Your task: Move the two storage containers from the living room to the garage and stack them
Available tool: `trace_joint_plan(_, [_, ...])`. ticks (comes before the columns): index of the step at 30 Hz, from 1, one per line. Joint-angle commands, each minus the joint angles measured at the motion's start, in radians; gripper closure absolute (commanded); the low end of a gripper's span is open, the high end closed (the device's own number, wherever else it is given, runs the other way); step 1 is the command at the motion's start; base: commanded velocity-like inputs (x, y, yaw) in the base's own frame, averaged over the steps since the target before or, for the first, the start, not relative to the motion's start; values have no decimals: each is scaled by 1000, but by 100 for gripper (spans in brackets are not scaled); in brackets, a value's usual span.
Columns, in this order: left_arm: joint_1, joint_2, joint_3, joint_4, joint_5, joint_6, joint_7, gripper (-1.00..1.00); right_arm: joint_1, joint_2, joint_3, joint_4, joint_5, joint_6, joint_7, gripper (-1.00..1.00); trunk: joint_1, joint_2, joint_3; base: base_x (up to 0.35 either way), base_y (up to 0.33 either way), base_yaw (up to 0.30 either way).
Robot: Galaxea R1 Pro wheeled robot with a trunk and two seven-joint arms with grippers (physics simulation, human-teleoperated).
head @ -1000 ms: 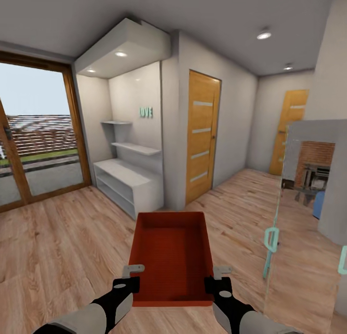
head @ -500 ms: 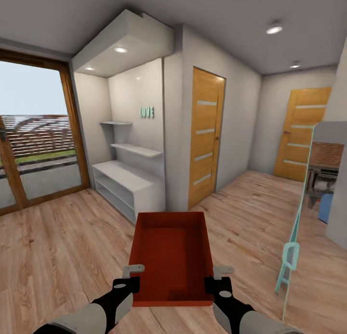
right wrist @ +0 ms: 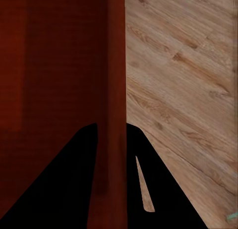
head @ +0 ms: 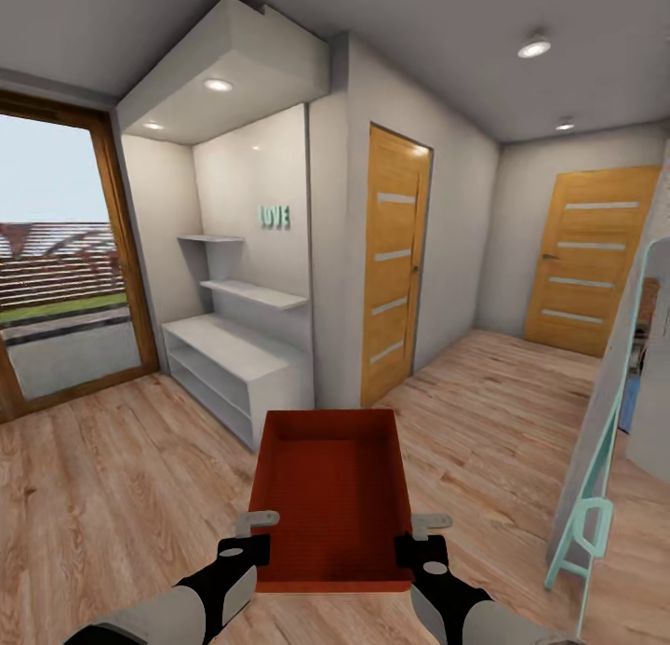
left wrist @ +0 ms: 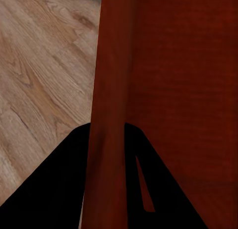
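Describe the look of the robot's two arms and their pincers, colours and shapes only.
Both arms match: pale grey forearm shells narrowing into glossy black wrist housings. The left pincer and right pincer end in flat light grey metal fingers. A small round grey disc sits on top of the right wrist. In the wrist views the fingers appear as plain black wedges. No cables or markings show.

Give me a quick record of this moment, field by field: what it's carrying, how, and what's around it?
carried item: one orange-red storage container, open top, nothing visible inside
left gripper: jaws clamped on the container's left wall
right gripper: jaws clamped on the container's right wall
container position: held level in front of the robot, above the wooden floor
place: room with light wood planks, not the garage
ahead: white shelf unit in an alcove, two wooden doors
left side: glass door to outdoors
second container: location unknown
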Motion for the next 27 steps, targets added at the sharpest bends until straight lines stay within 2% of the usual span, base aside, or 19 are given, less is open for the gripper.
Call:
trace_joint_plan(1, [-1,26,55,-1,0,-5,8,100,-1,1,-43,0,2,1,9,100,1,-1,-1,322,101,-224])
trace_joint_plan(27, [-1,26,54,-1,0,-5,8,100,-2,1,-43,0,4,1,9,100,1,-1,-1,322,101,-232])
